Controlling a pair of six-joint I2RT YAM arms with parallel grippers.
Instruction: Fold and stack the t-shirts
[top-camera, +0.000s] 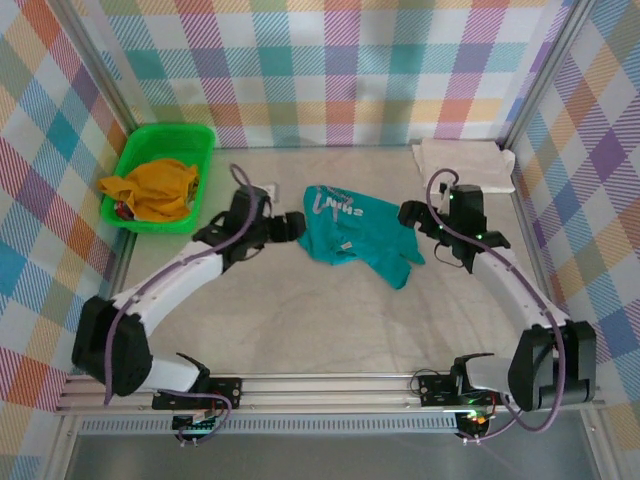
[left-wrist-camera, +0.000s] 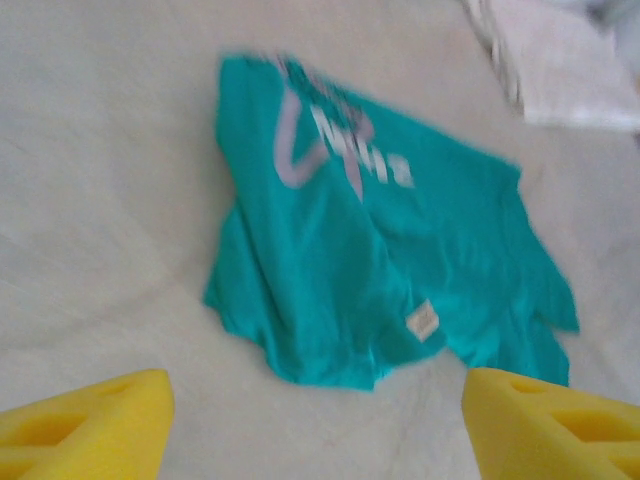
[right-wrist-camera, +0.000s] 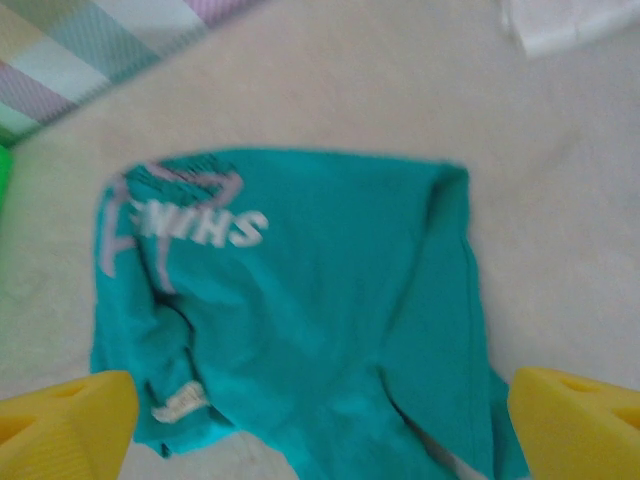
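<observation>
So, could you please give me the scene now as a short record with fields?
teal t-shirt: middle of table, crumpled, print facing up
cream-white t-shirt: folded flat, far right corner
green basket: far left, holds an orange cloth
left pincer: open, beside the teal t-shirt's left edge, holding nothing
right pincer: open, by its right edge, holding nothing

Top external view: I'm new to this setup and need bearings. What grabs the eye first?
The teal t-shirt lies rumpled mid-table between the left gripper and right gripper, both open. A green basket holding mustard cloth sits back left; a folded cream-white t-shirt lies back right.
</observation>
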